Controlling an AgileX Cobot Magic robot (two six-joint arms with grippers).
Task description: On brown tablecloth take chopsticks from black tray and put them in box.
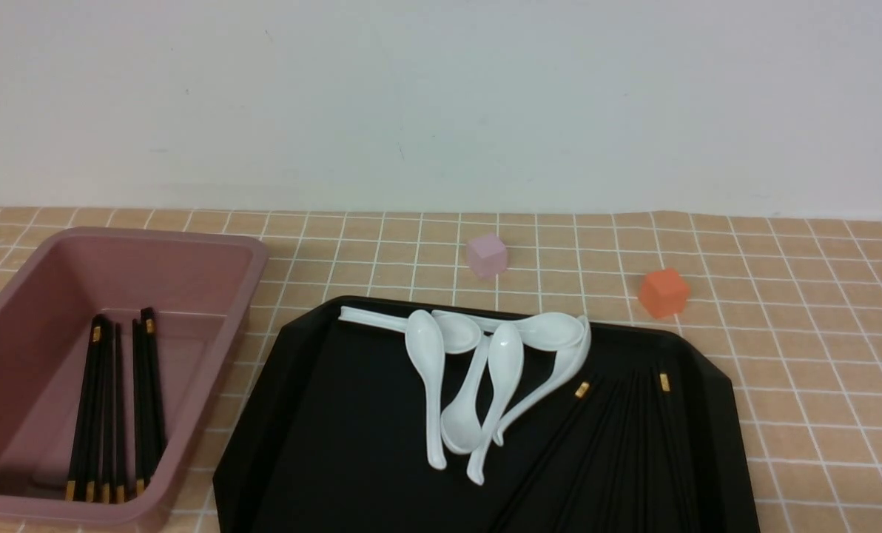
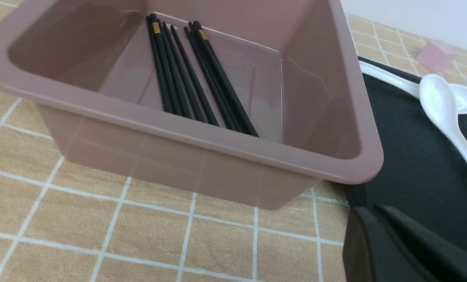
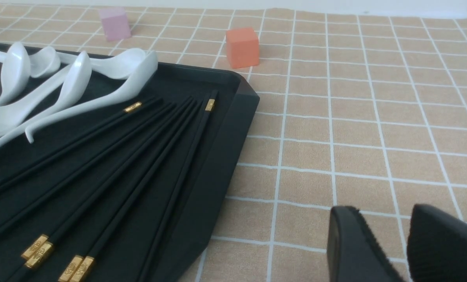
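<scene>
The pink box (image 1: 252,255) stands at the left on the brown tablecloth (image 1: 818,333) and holds several black chopsticks (image 1: 115,400). Several more chopsticks (image 1: 618,444) lie fanned out on the right side of the black tray (image 1: 352,414). Neither gripper shows in the front view. In the left wrist view my left gripper (image 2: 370,209) is shut and empty, by the box's near corner (image 2: 359,164) and the tray edge (image 2: 413,164). In the right wrist view my right gripper (image 3: 386,213) is open and empty over bare cloth, to the right of the tray (image 3: 225,129) and its chopsticks (image 3: 120,164).
Several white ceramic spoons (image 1: 485,370) lie piled in the middle of the tray. A small pink cube (image 1: 486,255) and an orange cube (image 1: 664,292) sit on the cloth behind the tray. A white wall closes off the back.
</scene>
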